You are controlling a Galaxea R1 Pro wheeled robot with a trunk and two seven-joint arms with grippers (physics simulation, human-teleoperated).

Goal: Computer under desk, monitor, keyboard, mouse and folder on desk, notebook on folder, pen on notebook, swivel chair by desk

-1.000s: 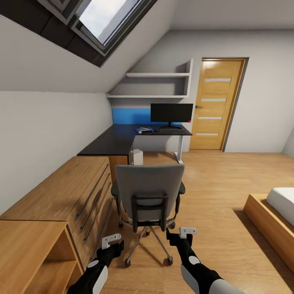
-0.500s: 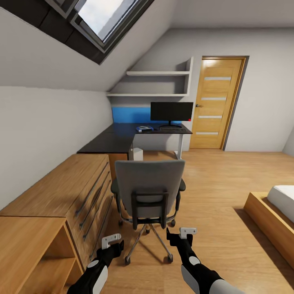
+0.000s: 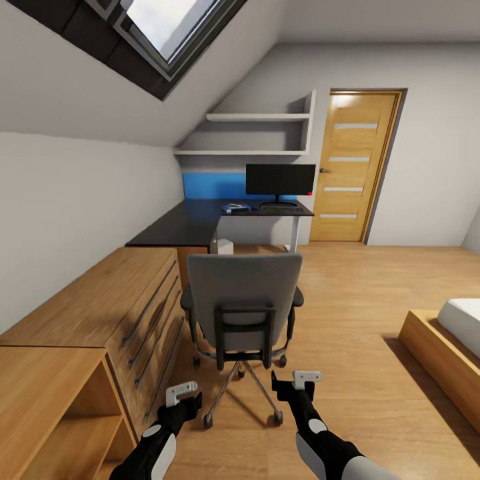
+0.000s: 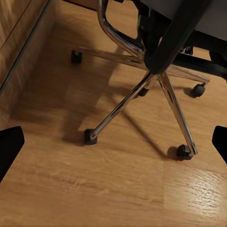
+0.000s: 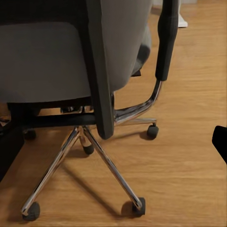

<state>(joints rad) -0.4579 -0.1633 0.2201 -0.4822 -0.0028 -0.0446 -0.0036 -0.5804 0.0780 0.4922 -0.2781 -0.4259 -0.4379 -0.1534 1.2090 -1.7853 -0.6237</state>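
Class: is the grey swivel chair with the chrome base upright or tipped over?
Upright: the grey swivel chair stands with its casters on the wooden floor.

The swivel chair [image 4: 156, 71] stands on a light wood floor [image 4: 118, 189], its chrome five-star base spreading across the centre of the frame, with black casters at lower centre-left, lower right, upper left and far right. A dark backrest support crosses the upper right. The wood front of a dresser [image 4: 21, 52] runs along the left edge. The left gripper [image 4: 113, 142] is spread wide, its black fingertips [image 4: 9, 146] at both side edges, empty.
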